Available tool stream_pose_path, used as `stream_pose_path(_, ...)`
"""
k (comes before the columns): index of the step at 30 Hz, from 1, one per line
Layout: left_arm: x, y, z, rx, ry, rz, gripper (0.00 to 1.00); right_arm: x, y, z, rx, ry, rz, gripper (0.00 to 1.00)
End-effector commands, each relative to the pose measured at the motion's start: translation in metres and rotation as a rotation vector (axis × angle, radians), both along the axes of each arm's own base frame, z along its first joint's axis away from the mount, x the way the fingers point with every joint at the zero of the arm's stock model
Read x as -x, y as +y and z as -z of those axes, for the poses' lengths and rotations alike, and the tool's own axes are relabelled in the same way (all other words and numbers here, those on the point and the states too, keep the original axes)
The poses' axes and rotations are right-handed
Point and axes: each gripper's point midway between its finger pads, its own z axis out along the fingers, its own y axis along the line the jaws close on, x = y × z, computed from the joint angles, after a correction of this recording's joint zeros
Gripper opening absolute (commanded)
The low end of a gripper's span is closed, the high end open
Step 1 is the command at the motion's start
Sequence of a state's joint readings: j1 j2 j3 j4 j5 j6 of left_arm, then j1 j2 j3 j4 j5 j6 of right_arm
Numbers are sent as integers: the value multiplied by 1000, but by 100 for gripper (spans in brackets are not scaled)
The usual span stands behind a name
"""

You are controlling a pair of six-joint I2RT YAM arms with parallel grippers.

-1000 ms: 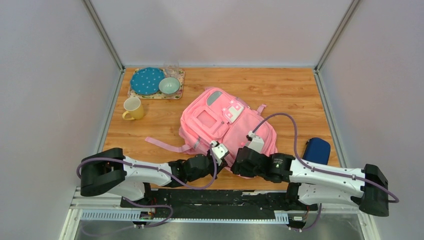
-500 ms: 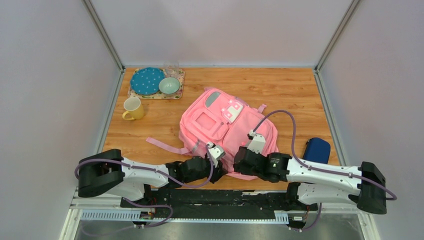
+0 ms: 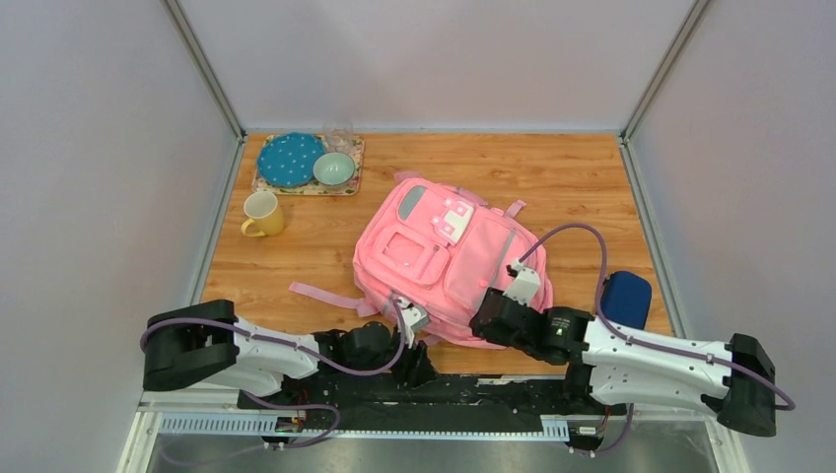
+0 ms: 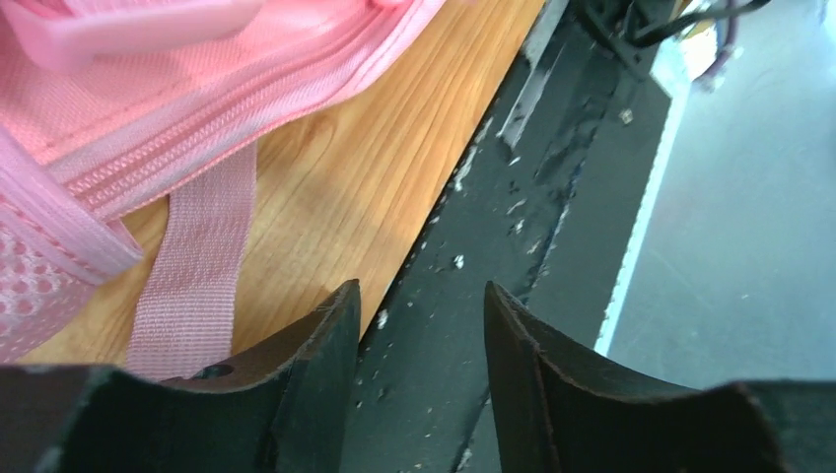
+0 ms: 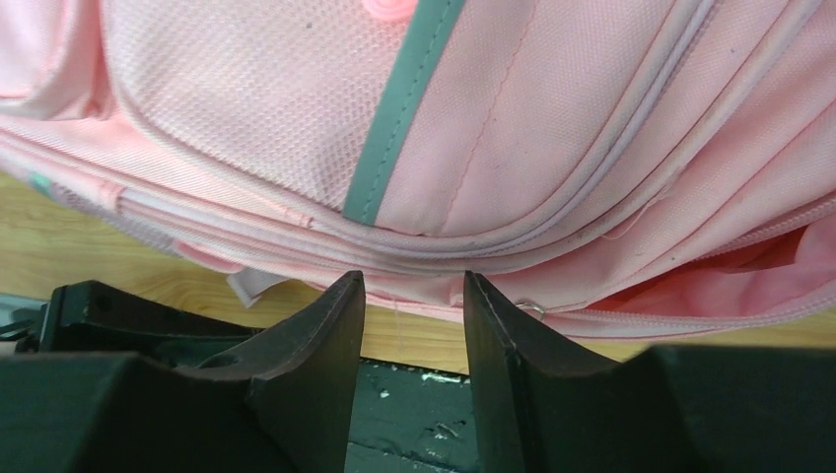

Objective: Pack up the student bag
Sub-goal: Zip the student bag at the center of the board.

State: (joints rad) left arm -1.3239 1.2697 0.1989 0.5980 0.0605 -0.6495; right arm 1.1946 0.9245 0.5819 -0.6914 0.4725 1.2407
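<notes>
A: Right, where does the large pink fabric backpack (image 3: 449, 258) lie?

B: Flat on the wooden table (image 3: 572, 187), pockets up, about mid-table, its lower edge close to the near rim. Top end points away and leftward. White-and-pink pixel patch (image 3: 455, 219) faces up near that end.

A: Left gripper (image 4: 419, 301)?

B: Low at the near table edge, just left of the bag's bottom corner. Jaws released, a gap between them, nothing in it (only the wood rim and black rail (image 4: 473, 246) show through). A flat pink webbing strap (image 4: 192, 286) lies on the wood just beyond one finger.

A: Right gripper (image 5: 409, 286)?

B: Also released. Tips sit at the bag's near hem, facing a grey reflective strip (image 5: 404, 108). Whether they touch the fabric, cannot tell. Pink hem seen between the jaws.

A: Rest of the table?

B: Small dark blue case (image 3: 625, 296) just right of the bag, beside the right arm. Yellow mug (image 3: 261, 214) far left. Behind it a patterned tray (image 3: 306, 189) holding a blue dotted plate (image 3: 290, 160) and a pale green bowl (image 3: 334, 168).
</notes>
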Motion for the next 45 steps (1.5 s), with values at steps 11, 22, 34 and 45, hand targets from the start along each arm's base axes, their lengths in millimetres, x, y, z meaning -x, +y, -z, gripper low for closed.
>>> stream_pose_path(11, -63, 7, -38, 154, 154, -434, 84, 25, 28, -32, -237, -25, -86, 35)
stream_pose_path(22, -82, 8, -19, 128, 303, -553, 86, 19, 27, -5, -101, -16, -9, 37)
stream_pose_path(34, -90, 8, 7, 87, 398, -601, 80, 12, 20, 9, -55, -44, 3, 33)
stream_pose_path(45, -84, -1, 13, 97, 432, -552, 50, 10, 24, 13, -3, -47, -8, 33)
